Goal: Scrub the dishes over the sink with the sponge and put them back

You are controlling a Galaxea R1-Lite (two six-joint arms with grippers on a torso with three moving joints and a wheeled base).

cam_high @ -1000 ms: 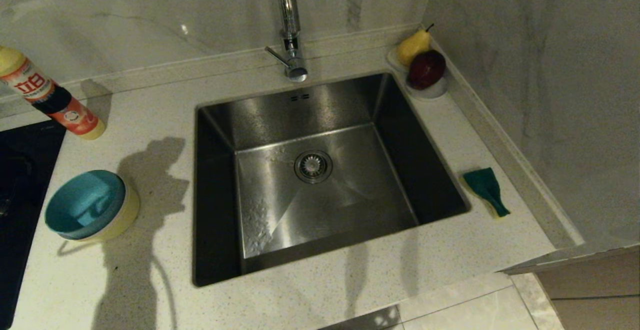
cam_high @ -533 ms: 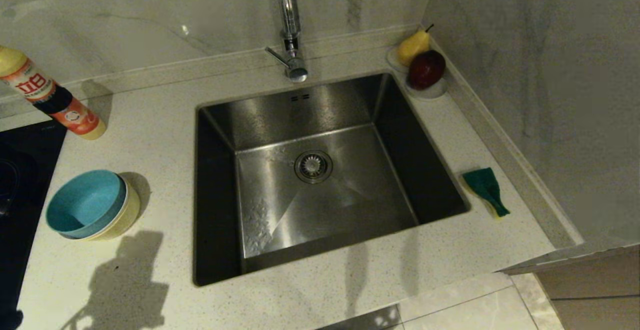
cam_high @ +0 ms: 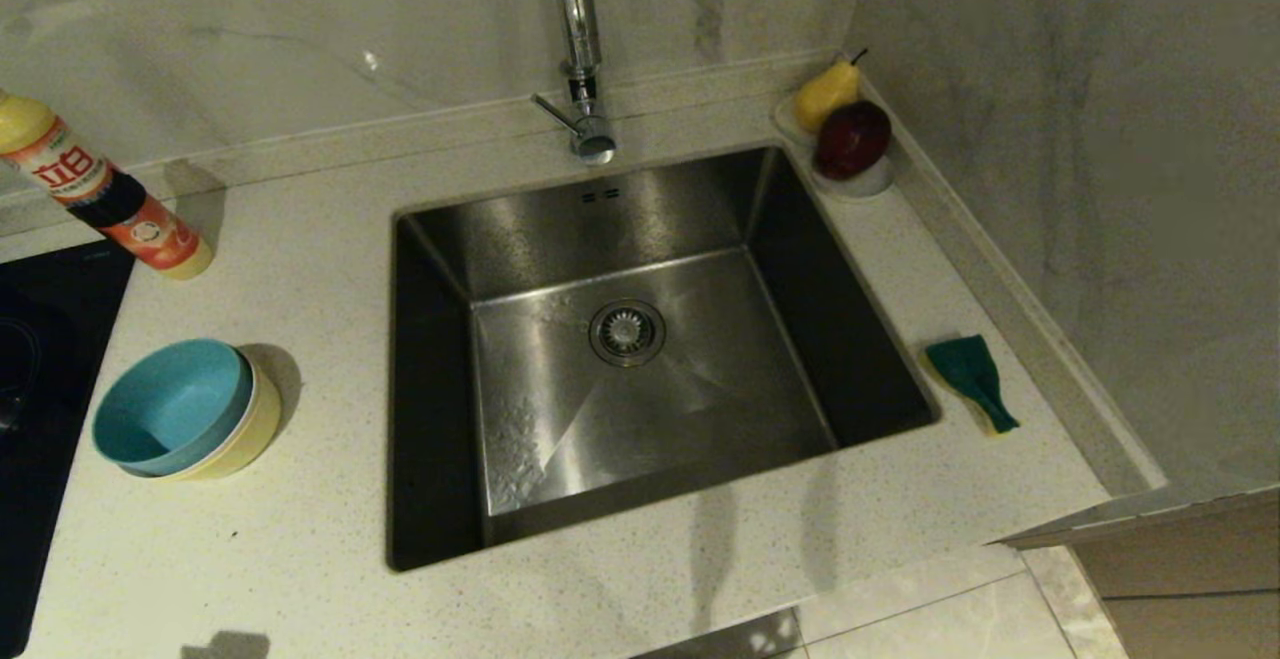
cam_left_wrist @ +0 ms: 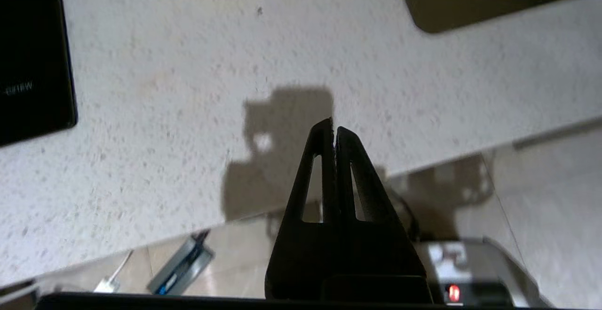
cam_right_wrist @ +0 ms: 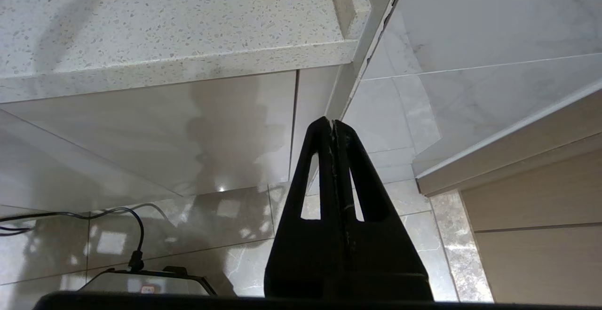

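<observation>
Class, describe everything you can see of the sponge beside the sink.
The sponge is small, with a dark green scouring layer facing up and yellow foam showing along its edges. It looks bent or squashed rather than flat. It lies alone on the speckled countertop right of the sink, near the raised edge by the wall. Nothing else touches it.

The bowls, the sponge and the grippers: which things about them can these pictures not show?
- Pink bowl: unseen in head view; blue bowl nests in yellow bowl, hiding anything beneath.
- Sponge: yellow foam mostly hidden under green layer; cut off by right wrist view's edge.
- Grippers: outside the head view's edges.
</observation>
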